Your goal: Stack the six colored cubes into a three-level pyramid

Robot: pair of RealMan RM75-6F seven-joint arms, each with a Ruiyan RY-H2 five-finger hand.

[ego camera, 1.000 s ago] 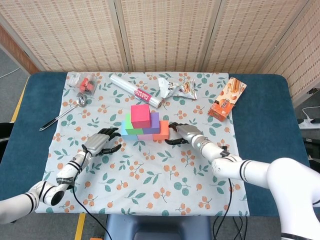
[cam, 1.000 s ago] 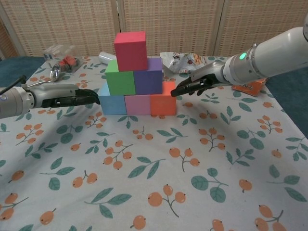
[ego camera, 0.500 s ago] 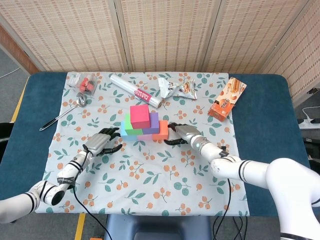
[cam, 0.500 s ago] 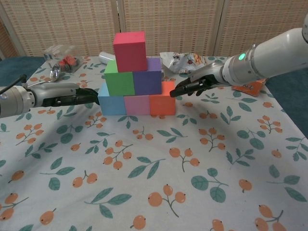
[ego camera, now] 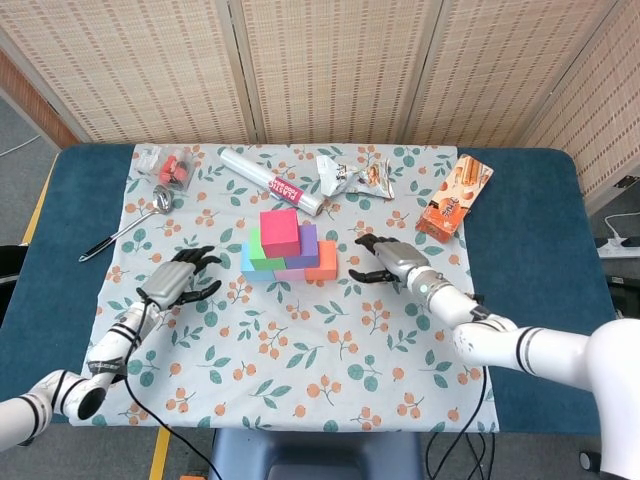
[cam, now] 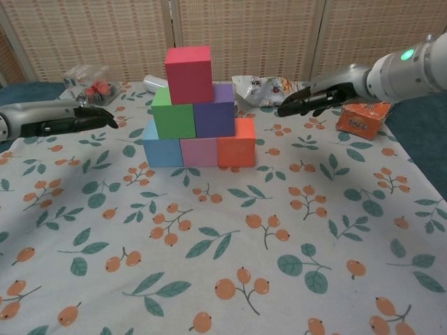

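Six cubes form a three-level pyramid in the middle of the cloth. The bottom row holds a blue cube (cam: 161, 149), a pink cube (cam: 199, 151) and an orange cube (cam: 236, 144). A green cube (cam: 174, 117) and a purple cube (cam: 215, 116) lie across them, and a red cube (cam: 188, 74) (ego camera: 280, 233) tops the stack. My left hand (ego camera: 178, 279) (cam: 77, 118) hovers left of the pyramid, fingers spread, holding nothing. Right of the pyramid, my right hand (ego camera: 385, 259) (cam: 318, 100) is also empty with fingers extended. Neither touches a cube.
Along the far edge of the floral cloth (ego camera: 300, 350) lie a bag of red items (ego camera: 166, 165), a spoon (ego camera: 130, 225), a plastic-wrap roll (ego camera: 272, 180), a crumpled snack wrapper (ego camera: 352, 176) and an orange snack box (ego camera: 455, 195).
Both hands have drawn back from the sides of the pyramid, the left one leftward, the right one rightward. The stack stands unmoved.
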